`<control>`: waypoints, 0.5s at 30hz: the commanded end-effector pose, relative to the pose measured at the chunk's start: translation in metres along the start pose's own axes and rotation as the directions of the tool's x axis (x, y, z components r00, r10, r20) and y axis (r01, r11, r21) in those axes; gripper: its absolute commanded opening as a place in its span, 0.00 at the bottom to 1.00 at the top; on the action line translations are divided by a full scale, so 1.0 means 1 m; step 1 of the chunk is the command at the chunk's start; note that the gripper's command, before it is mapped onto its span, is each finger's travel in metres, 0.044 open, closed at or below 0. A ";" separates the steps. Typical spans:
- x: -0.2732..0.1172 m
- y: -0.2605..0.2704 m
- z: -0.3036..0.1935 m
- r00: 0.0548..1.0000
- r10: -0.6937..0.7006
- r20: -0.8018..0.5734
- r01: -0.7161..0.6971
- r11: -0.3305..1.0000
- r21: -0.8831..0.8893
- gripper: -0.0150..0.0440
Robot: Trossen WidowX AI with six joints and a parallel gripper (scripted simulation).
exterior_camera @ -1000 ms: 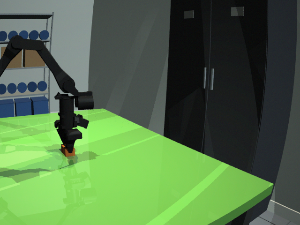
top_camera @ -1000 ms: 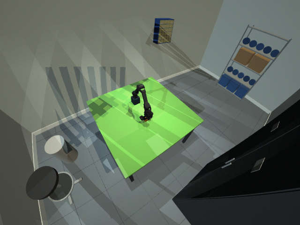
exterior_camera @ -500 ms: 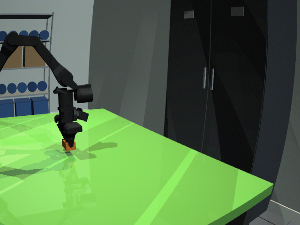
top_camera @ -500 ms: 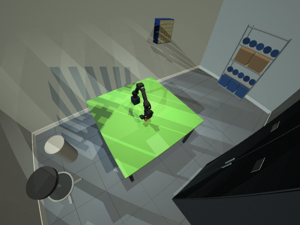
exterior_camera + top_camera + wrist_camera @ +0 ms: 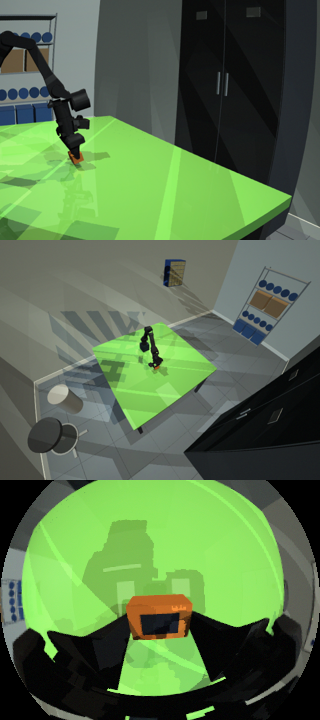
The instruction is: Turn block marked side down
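The orange block has a dark rectangular mark on one face. In the wrist view that marked face is turned toward the camera. My gripper is shut on the block, with one finger at each side of it. In the exterior view the block is tilted along with the gripper and appears a little above the green table. Its underside is hidden.
The arm's base stands on the table behind the gripper. The table's near right corner shows in the exterior view. A black cabinet and a shelf rack stand beyond the table.
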State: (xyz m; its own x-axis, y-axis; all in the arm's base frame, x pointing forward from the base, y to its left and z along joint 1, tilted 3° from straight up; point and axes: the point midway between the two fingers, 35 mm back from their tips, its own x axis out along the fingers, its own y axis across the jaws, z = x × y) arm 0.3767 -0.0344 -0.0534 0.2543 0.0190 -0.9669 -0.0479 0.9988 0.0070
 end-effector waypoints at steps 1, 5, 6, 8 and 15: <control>-0.002 0.001 -0.002 0.998 0.006 0.067 -0.005 1.000 -0.003 0.25; -0.002 0.001 -0.003 0.992 0.005 0.129 -0.005 1.000 -0.004 0.25; -0.003 0.001 -0.003 0.989 0.005 0.145 -0.005 1.000 -0.004 0.25; -0.004 0.001 -0.004 0.984 0.005 0.176 -0.004 1.000 -0.005 0.25; -0.009 0.002 -0.008 0.962 0.004 0.273 -0.002 1.000 -0.010 0.25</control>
State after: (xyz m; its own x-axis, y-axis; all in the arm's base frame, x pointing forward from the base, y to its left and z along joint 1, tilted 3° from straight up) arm 0.3693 -0.0341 -0.0502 0.4691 0.0284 -0.8827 -0.0513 0.9987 0.0048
